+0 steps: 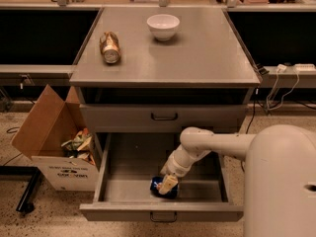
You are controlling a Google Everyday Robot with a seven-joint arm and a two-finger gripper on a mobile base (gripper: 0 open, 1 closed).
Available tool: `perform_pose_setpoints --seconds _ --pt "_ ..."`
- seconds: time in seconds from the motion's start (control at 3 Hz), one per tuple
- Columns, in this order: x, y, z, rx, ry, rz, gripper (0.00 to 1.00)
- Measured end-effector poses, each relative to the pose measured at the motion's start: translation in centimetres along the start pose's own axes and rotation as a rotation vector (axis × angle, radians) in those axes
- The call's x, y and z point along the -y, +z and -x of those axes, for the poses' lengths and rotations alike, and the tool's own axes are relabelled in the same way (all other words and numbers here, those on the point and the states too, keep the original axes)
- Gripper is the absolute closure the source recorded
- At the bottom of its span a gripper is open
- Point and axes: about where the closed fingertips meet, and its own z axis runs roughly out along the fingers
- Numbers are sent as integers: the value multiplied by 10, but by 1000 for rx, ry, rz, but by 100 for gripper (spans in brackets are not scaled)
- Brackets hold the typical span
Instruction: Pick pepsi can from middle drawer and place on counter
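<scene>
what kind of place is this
Likely a lab or office workspace: grey drawer cabinet, cardboard box beside it, wall cables. The gripper is in the middle drawer at the pepsi can.

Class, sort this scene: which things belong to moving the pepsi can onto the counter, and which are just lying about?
Job: pepsi can; middle drawer, open; counter; gripper, down in the drawer at the can.
Lying about: gold-tan can and white bowl on the counter; cardboard box.
</scene>
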Motion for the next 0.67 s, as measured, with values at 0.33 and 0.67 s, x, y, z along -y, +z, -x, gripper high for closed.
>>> perform_pose_setpoints --seconds 0.33,0.67 --pt "2 11 -2 -4 9 20 24" --pt "1 22 -4 -14 11 39 25"
